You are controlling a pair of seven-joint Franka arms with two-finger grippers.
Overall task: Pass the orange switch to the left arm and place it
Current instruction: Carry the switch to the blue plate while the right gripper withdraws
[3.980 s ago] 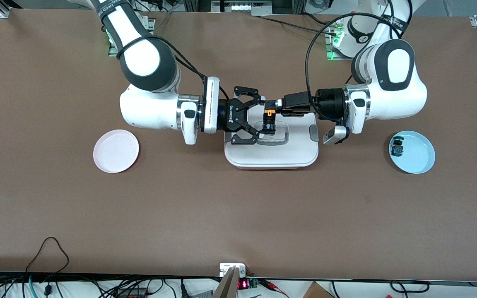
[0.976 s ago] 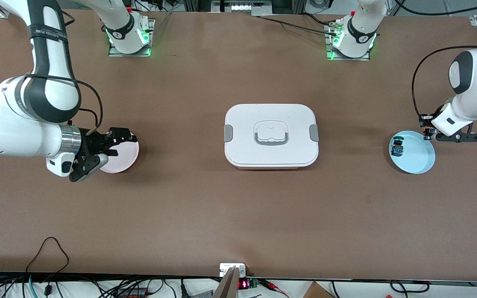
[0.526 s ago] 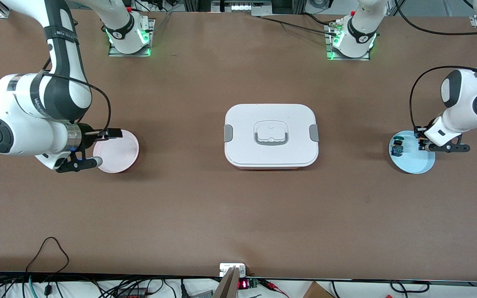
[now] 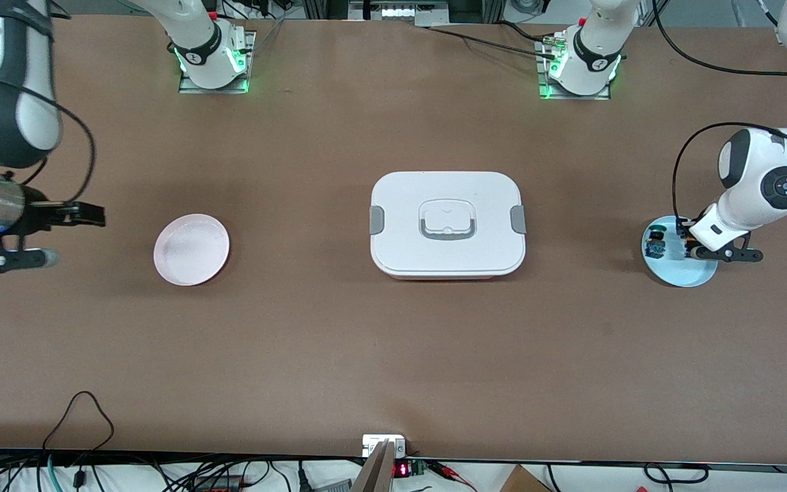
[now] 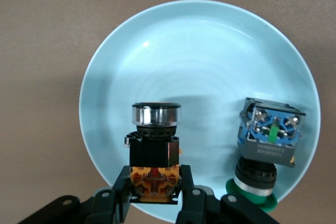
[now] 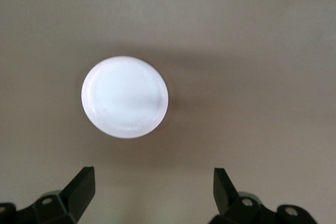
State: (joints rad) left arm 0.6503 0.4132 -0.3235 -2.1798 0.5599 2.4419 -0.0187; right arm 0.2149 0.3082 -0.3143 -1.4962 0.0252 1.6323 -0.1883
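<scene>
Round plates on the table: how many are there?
2. The pink plate lies empty toward the right arm's end; the blue plate lies toward the left arm's end, under the left gripper. None seems hidden.

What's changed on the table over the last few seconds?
Both arms left the box. The left end effector, gripping the orange switch, moved over the blue plate. The right end effector, open, swung past the pink plate. Box, plates and blue switch stayed.
</scene>
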